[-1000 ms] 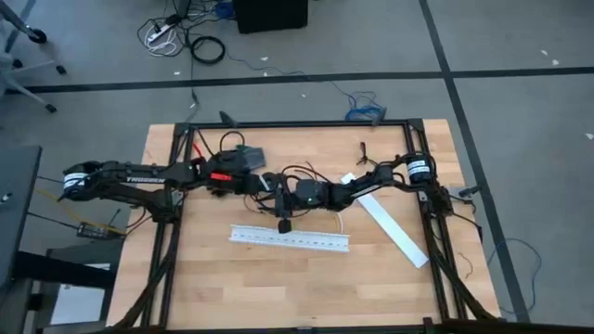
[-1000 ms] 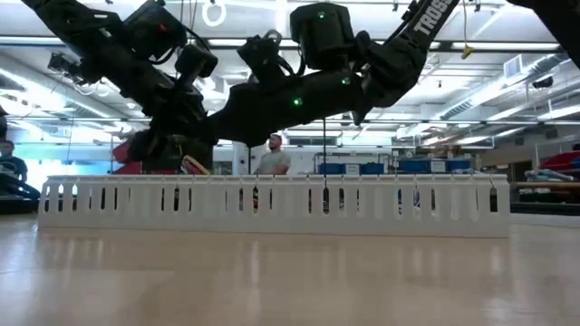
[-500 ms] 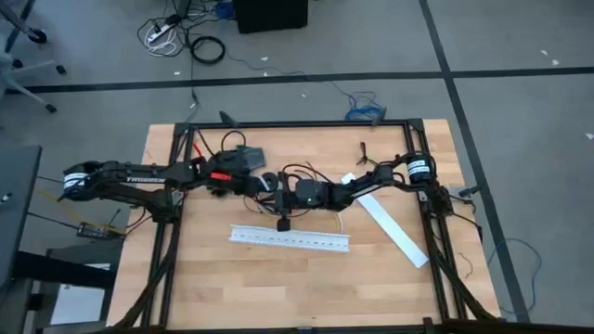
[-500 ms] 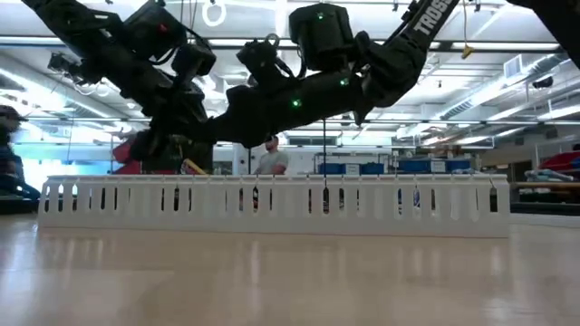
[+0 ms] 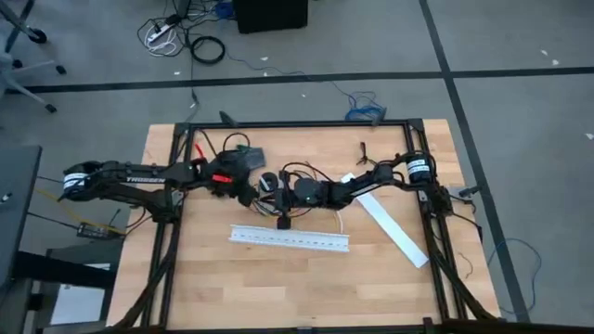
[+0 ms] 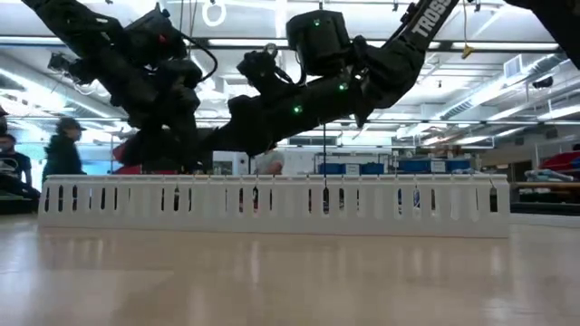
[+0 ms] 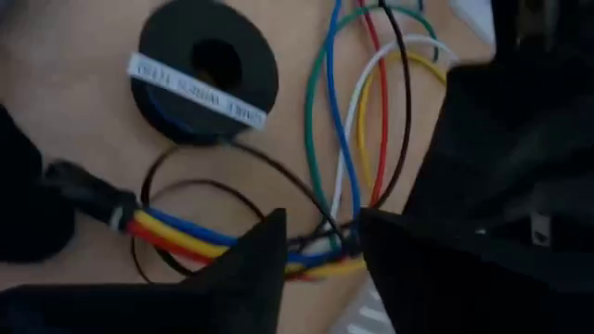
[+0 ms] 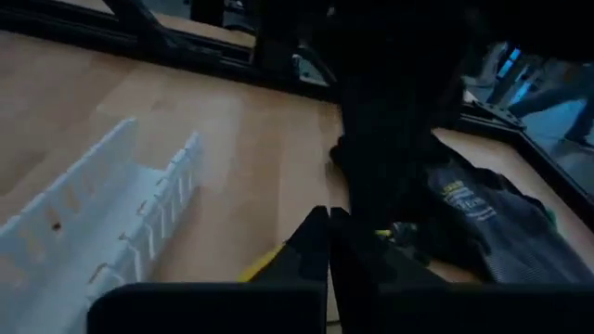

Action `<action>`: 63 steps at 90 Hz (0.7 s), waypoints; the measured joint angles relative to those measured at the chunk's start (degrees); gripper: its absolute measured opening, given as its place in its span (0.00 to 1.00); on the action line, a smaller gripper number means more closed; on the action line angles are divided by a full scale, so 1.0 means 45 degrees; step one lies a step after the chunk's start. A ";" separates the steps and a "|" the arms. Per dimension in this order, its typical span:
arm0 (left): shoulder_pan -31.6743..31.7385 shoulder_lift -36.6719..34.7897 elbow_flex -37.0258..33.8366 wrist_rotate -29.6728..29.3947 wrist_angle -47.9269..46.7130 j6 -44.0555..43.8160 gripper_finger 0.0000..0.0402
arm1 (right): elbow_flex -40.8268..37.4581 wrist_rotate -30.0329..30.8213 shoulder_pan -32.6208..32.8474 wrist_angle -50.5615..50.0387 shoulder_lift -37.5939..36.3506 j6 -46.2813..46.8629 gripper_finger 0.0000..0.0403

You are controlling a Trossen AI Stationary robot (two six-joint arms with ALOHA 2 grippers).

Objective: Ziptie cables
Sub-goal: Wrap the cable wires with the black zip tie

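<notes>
The cables [image 7: 345, 121] are thin coloured wires fanning out over the table and gathered into a bunch [image 7: 176, 237]. My left gripper [image 7: 320, 250] [image 5: 252, 193] is open over this bunch at mid-table. The ziptie [image 7: 200, 186] is a thin black strap looped beside the bunch. It runs in to where my right gripper [image 8: 327, 223] [image 5: 275, 197] is shut, close against the left one. My left gripper has its two fingers apart over the bunched cables [image 7: 311, 258]. The wires' free lengths fan out beyond the fingers, slack on the table. My right gripper comes level from the table's right. The ziptie's strap [image 7: 340, 234] leads to it, but its own dark body hides the contact.
A long white slotted channel [image 5: 290, 238] [image 6: 272, 204] lies just toward the near edge of both grippers. A black tape roll [image 7: 206, 70] [image 5: 269, 181] sits by the cables. A white flat strip [image 5: 394, 227], a black bag [image 5: 243, 158] and a small black clip [image 5: 364, 151] lie around.
Only the left gripper has shifted a little toward the table's left, away from the right one. In the high view the black tape roll now shows uncovered beside them.
</notes>
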 joint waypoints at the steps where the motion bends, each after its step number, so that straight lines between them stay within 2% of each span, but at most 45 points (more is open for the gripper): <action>1: -0.0002 0.0000 0.0000 0.0002 0.0059 -0.0058 0.38 | 0.0000 -0.0002 0.0003 -0.0022 0.0000 0.0004 0.00; 12: 0.0109 -0.0024 0.0000 0.0364 0.0428 0.0270 0.44 | 0.0000 0.0128 0.0037 -0.0451 -0.0005 0.0014 0.00; 26: 0.0265 -0.0293 0.0179 0.0915 0.0296 0.2587 0.44 | -0.0005 0.0142 0.0060 -0.1366 -0.0342 0.0038 0.00; 38: 0.0265 -0.0447 0.0677 0.1448 -0.0484 0.5473 0.42 | -0.0002 0.0127 0.0095 -0.2125 -0.0883 0.0146 0.00; 46: 0.0210 -0.0448 0.1023 0.1839 -0.1769 0.7870 0.41 | 0.0000 -0.0044 0.0097 -0.2491 -0.1115 0.0336 0.00; 56: 0.0052 -0.0427 0.1117 0.1561 -0.2801 1.1497 0.40 | -0.0004 -0.0298 0.0095 -0.2641 -0.1195 0.0534 0.00; 63: -0.0055 -0.0423 0.1117 0.1010 -0.3372 1.3025 0.40 | -0.0001 -0.0330 0.0095 -0.2723 -0.1195 0.0625 0.00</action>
